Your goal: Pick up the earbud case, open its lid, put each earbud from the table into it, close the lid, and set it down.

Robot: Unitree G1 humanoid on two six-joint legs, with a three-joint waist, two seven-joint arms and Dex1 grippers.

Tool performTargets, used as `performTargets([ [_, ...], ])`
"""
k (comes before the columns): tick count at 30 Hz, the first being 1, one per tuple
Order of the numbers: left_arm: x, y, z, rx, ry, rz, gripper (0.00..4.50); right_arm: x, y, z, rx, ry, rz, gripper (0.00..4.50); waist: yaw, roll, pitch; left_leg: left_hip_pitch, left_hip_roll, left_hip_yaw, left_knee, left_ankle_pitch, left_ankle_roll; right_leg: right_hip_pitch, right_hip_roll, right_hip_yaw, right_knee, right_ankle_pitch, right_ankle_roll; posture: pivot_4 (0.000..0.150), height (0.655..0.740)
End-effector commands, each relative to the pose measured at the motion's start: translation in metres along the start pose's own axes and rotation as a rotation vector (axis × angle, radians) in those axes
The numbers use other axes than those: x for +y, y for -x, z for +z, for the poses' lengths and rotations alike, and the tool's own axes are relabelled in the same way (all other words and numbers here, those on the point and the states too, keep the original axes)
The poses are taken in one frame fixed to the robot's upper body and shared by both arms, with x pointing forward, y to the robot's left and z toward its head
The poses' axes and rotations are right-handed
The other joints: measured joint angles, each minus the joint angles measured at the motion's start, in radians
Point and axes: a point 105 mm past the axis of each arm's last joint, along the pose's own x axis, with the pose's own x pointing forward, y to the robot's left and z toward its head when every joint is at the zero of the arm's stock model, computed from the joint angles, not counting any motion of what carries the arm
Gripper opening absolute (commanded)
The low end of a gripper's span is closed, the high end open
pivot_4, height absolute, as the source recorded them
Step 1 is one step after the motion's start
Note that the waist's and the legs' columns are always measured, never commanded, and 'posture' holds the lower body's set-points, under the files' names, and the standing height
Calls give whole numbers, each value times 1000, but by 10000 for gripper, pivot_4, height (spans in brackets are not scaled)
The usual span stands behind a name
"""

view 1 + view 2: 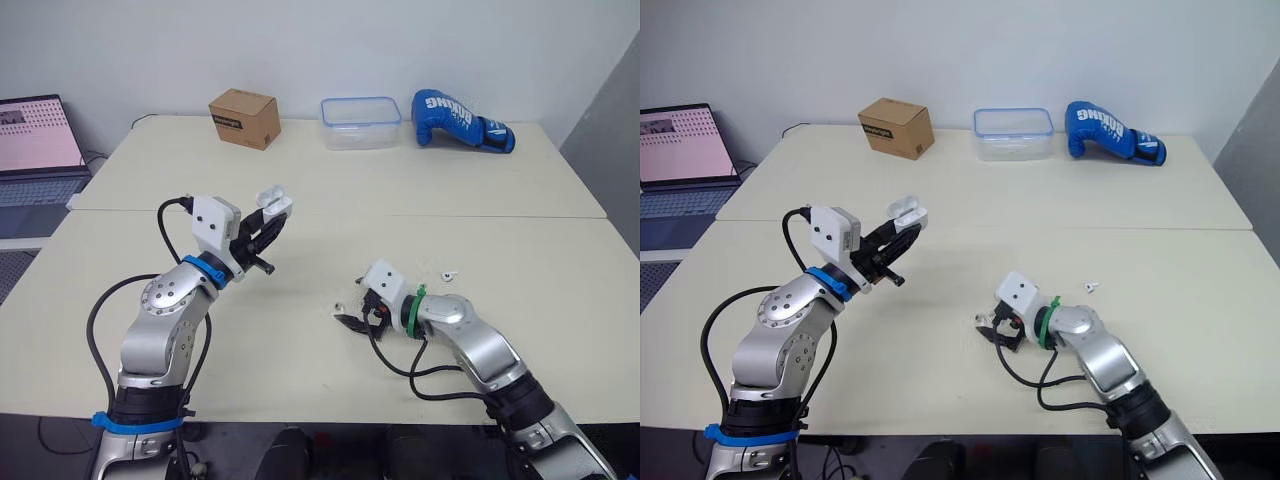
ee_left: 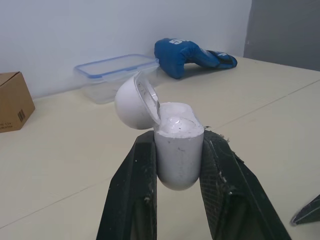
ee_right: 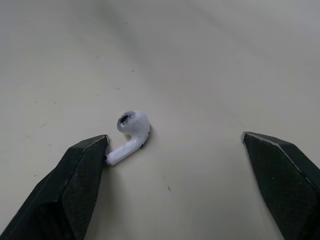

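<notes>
My left gripper is raised above the table's left half, shut on the white earbud case, whose lid stands hinged open. My right gripper rests low on the table near the front middle, open. One white earbud lies on the table between its fingertips, its stem touching one fingertip; it also shows as a small white earbud in the left eye view. A second earbud lies on the table to the right of that arm's wrist.
A cardboard box, a clear plastic container with a blue rim and a blue boxing glove stand along the table's far edge. A laptop sits on a desk at the far left.
</notes>
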Motion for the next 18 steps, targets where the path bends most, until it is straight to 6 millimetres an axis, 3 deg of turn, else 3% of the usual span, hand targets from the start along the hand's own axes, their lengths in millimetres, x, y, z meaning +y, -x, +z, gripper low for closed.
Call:
performTargets([
  [1, 0, -3, 18, -65, -39, -10, 7568, -13, 11, -15, 59, -30, -55, 44833, 0, 0, 0, 0, 0, 0, 0, 0, 0, 0, 0, 0, 0, 0, 0, 1500, 7400],
  [10, -2, -5, 15, -64, -36, -18, 7568, -25, 18, -19, 58, -19, -81, 44833, 0, 0, 0, 0, 0, 0, 0, 0, 0, 0, 0, 0, 0, 0, 0, 1500, 7400],
  [18, -3, -5, 13, -56, -45, -28, 7568, 10, 12, -10, -3, 23, 95, 44833, -3, 0, 0, 0, 0, 0, 0, 0, 0, 0, 0, 0, 0, 0, 0, 1500, 7400],
])
